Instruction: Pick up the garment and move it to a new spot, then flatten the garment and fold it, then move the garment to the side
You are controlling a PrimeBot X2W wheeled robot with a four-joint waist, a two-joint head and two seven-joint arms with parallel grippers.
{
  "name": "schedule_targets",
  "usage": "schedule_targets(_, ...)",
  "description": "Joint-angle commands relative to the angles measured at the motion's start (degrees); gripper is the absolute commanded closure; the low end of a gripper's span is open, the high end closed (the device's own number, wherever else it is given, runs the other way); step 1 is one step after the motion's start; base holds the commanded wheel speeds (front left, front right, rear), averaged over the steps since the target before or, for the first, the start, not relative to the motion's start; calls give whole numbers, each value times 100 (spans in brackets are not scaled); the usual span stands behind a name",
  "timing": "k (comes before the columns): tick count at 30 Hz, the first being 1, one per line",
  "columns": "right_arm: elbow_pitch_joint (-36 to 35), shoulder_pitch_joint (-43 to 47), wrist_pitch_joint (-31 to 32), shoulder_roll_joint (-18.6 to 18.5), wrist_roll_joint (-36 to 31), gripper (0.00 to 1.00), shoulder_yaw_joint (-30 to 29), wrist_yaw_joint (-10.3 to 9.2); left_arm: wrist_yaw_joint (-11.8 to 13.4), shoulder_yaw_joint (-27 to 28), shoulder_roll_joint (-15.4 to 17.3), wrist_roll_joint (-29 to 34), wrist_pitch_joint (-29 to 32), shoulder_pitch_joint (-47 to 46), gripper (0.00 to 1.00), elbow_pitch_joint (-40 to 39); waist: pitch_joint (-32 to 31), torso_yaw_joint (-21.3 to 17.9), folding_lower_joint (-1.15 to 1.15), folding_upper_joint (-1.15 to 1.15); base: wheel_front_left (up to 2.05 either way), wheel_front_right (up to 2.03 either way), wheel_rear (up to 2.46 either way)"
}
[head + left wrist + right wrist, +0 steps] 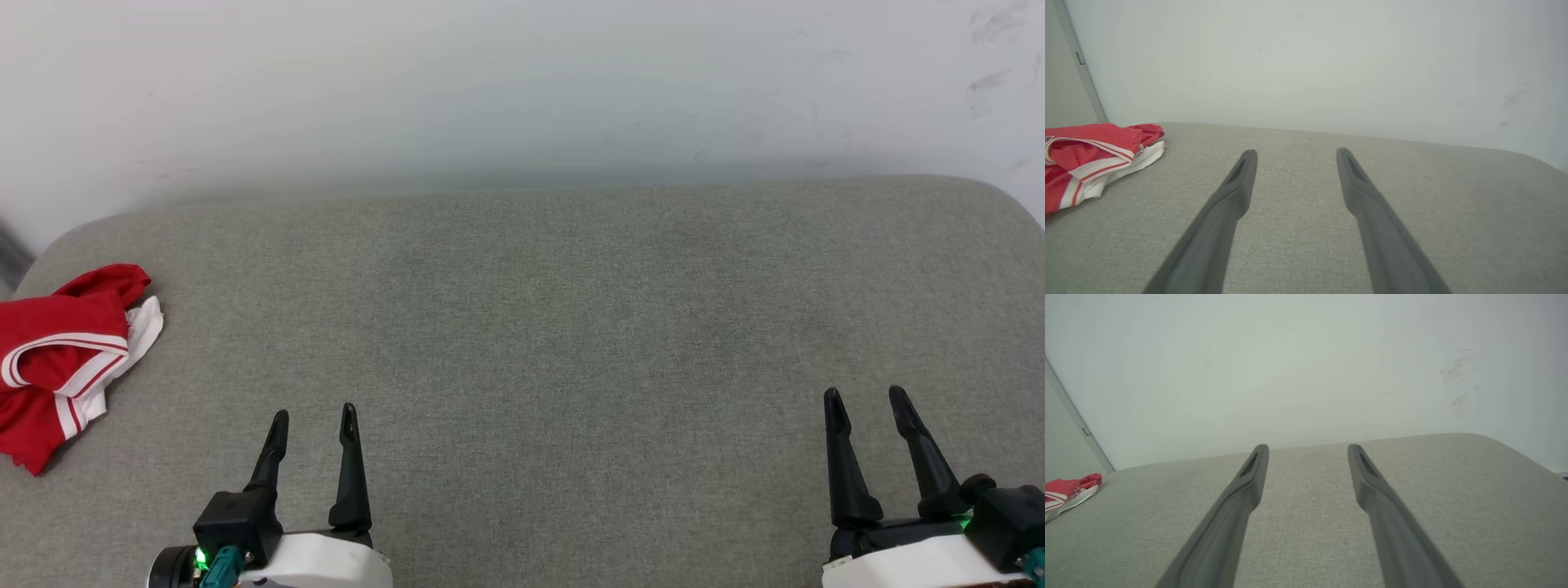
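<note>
Evidently little is done: the garment (61, 359) lies crumpled at the left edge of the grey padded bench (571, 327), neither flattened nor folded. The left gripper (314, 412) and right gripper (865, 395) hover at the near edge, wide open and empty.

I count two claws of my own: my left claw (314, 412) and my right claw (864, 395). Each carries two long dark fingers (351, 474), which makes four fingers in all. There is one garment (61, 351), a single red and white heap, lying to the outer side of my left claw and a little ahead of it, well apart from my right claw. One grey padded surface (522, 327) lies under both claws, and one pale wall (522, 82) stands ahead of them.
</note>
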Motion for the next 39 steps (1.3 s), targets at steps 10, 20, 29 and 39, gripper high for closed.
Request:
schedule_targets(10, -71, 135, -159, -1, -287, 0, 10, 12, -128, 132, -56, 409, -137, 140, 0, 14, -11, -1, 0, 0, 0, 0, 0)
schedule_targets(20, -21, 190, -209, -1, -292, 0, -26, 6, -95, 95, -64, 503, -205, 182, 0, 16, -23, -3, 0, 0, 0, 0, 0)
schedule_targets(29, 51, 199, -208, -1, -131, 0, -40, 6, -77, 107, -64, 428, -205, 187, 0, 46, -29, 11, 0, 0, 0, 0, 0)
schedule_targets(39, 52, 218, -207, -1, -131, 0, -52, 6, -58, 109, -65, 410, -205, 181, 0, 73, -15, 25, 0, 0, 0, 0, 0)
